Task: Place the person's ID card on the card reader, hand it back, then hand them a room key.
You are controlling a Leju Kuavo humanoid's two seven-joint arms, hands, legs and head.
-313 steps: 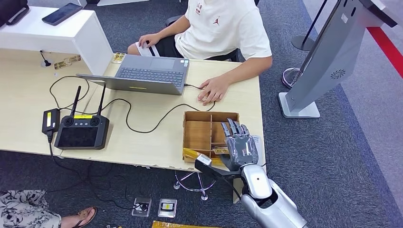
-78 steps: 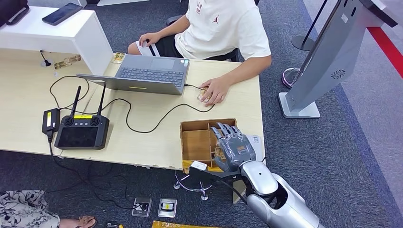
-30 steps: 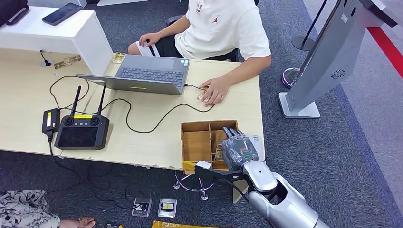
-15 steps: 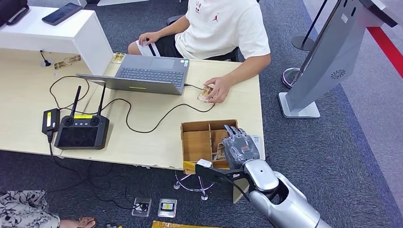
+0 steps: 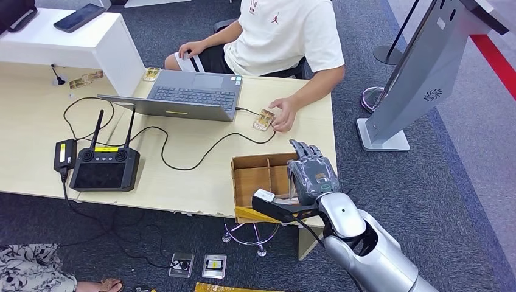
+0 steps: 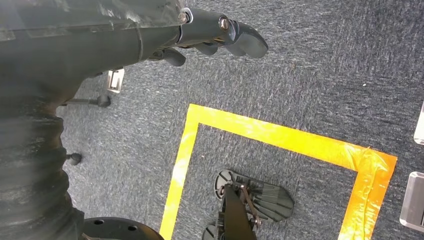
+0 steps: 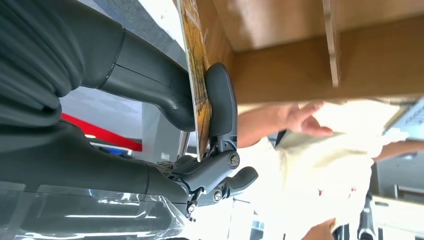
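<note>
a yellow-printed card, apparently the room key, is being pinched between thumb and fingers of the right hand, now lifted from the wooden tray, while the card on the table is being uncovered by the person's hand; no writing is being made out.

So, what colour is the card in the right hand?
Yellow-gold with a printed pattern: the card, pinched by the right hand, shows best in the right wrist view.

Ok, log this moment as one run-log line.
right hand: pinches room key, over wooden organizer | left hand: hangs over floor | person's hand: on ID card
</note>
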